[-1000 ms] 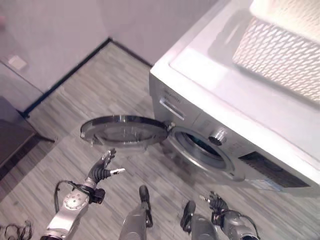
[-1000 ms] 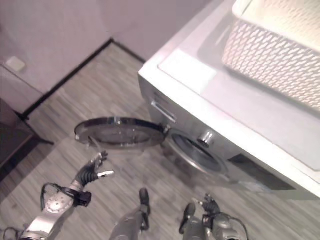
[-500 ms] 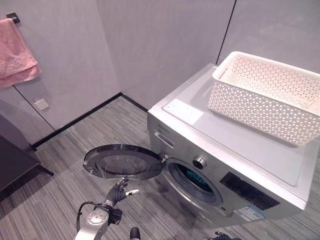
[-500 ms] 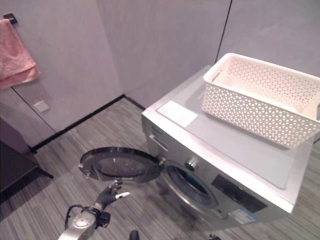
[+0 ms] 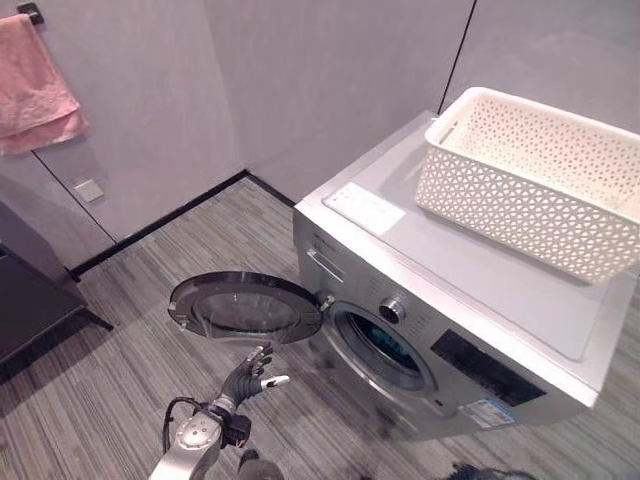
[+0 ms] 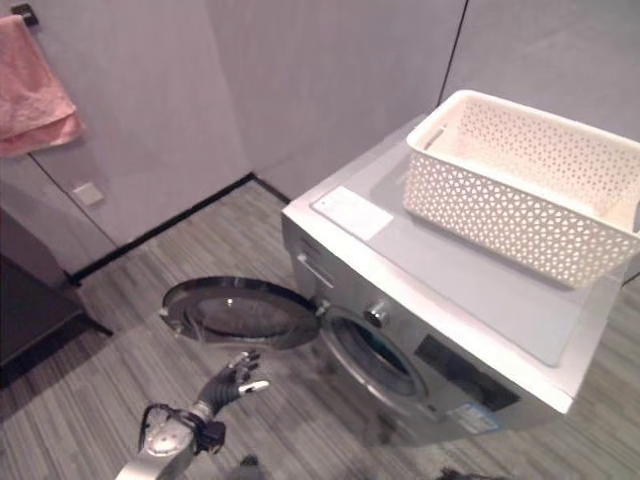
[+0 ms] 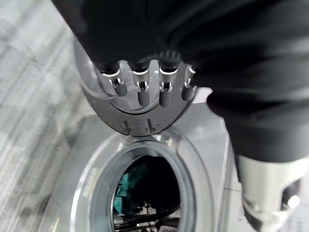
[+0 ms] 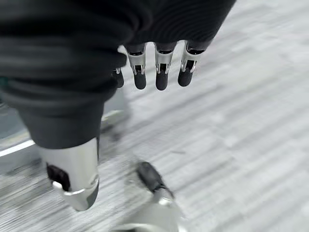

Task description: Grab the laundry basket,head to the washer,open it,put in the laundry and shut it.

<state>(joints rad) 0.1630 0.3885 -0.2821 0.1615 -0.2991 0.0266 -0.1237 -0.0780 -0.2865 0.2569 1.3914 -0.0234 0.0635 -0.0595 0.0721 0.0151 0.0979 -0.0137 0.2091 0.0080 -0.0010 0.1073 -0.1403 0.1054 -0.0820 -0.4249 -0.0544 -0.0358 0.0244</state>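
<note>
**Washer door standing open, basket resting on top of the machine**

A silver front-loading washer [image 5: 440, 340] is standing on a grey striped floor [image 5: 120, 400], near the corner of two pale walls. Its round glass door [image 5: 245, 307] is hanging wide open, swung out to the robot's left and standing upright above the floor. The drum opening [image 7: 147, 193] is showing dark, with something teal-coloured lying inside; what it is cannot be told.

A white lattice laundry basket [image 5: 530, 185] is sitting on the washer's flat top, toward the far right corner of that top, with one long side running close to the back edge. The basket looks empty from here.

The left hand [image 5: 247, 376] is hovering just below the open door's front rim, apart from it, with its fingers [image 7: 144, 92] straight and loosely spread and its thumb held out to the side. It is gripping nothing.

The right hand [image 8: 67, 82] is hanging low over the floor, its fingers [image 8: 161, 75] straight and side by side, holding nothing.

A pink towel [image 5: 35, 85] is hanging on the left wall, well apart from the washer, above a dark piece of furniture [image 5: 30, 300] at the floor's left edge.
</note>
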